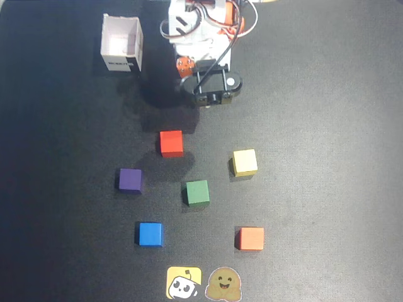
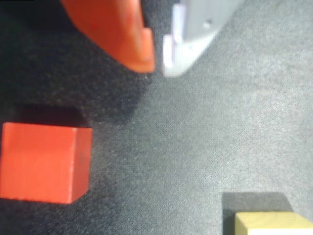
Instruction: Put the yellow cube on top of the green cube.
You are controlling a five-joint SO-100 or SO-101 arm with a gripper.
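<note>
Dark matte tabletop (image 1: 327, 113) fills the overhead view, objects spread loosely with gaps between all of them. Left to right there: white open-top box (image 1: 123, 44) near the top left, standing apart from everything else; purple cube (image 1: 130, 180) left of centre; blue cube (image 1: 150, 234) below it; red cube (image 1: 171, 143) just below the arm; yellow cartoon-face sticker (image 1: 184, 282) at the bottom edge; green cube (image 1: 197, 192) roughly mid-layout, sitting flat on the table with nothing on it; brown blob-face sticker (image 1: 223, 284) just beside the yellow one; yellow cube (image 1: 244, 162) up and right of the green cube, clearly apart from it, also flat on the table; orange cube (image 1: 251, 238) lower right. Arm (image 1: 204, 38) is folded at the top centre, white body with orange parts and cables, black wrist section pointing down toward the red cube. Wrist view, left to right: red cube (image 2: 44, 162) at the left edge, gripper (image 2: 158, 61) at the top with an orange finger (image 2: 122, 34) and a white finger (image 2: 195, 29), tips nearly together with only a thin slit between them, holding nothing and off the table; a corner of the yellow cube (image 2: 271, 223) shows bottom right, well clear of the fingertips
</note>
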